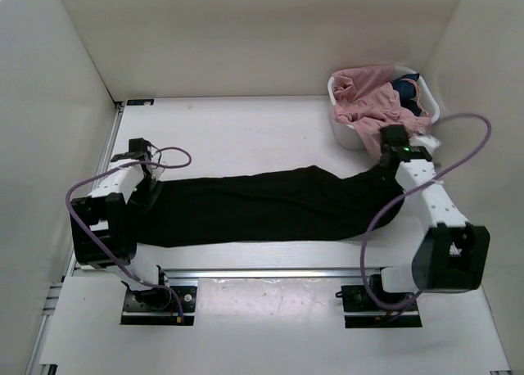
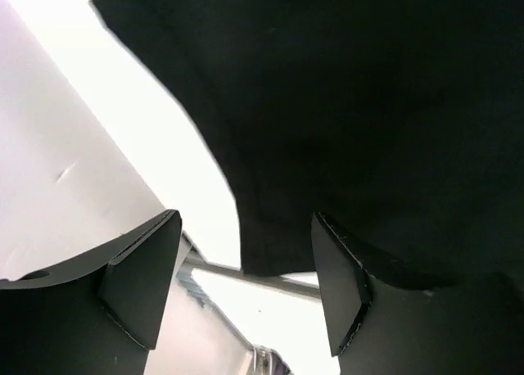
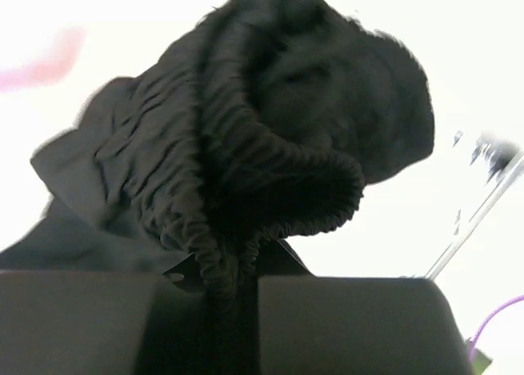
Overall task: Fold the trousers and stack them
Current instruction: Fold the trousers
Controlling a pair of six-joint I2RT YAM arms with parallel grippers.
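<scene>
The trousers [image 1: 262, 205] are lying stretched across the table [image 1: 246, 137], running from the left side to the right, in one long black band with the legs together. The leg ends are pointing left and the waist end is rising slightly at the right. In the right wrist view the gathered, elasticated waistband is bunching up in thick ruffles just above the fingers.

The right gripper [image 3: 241, 286] is clenching that waistband, its two jaws pressing together with a fold of black cloth pinched between them. From above, this gripper is sitting at the right end of the garment, near the basket.

The left gripper [image 2: 246, 221] is hovering at the left end, over the leg hems. Its jaws are standing released and well apart, and the edge of the black fabric is showing between them in the wrist view; neither finger is pinching the cloth.

A white basket [image 1: 344, 133] is standing at the far right of the table, just beyond the right gripper. Pink garments [image 1: 368, 101] are spilling over its rim, and a dark blue garment [image 1: 407, 91] is lying inside at its far right side.

Purple cables [image 1: 471, 142] are looping from both arms. A metal rail [image 1: 262, 273] is running along the near edge, carrying the two bases.
</scene>
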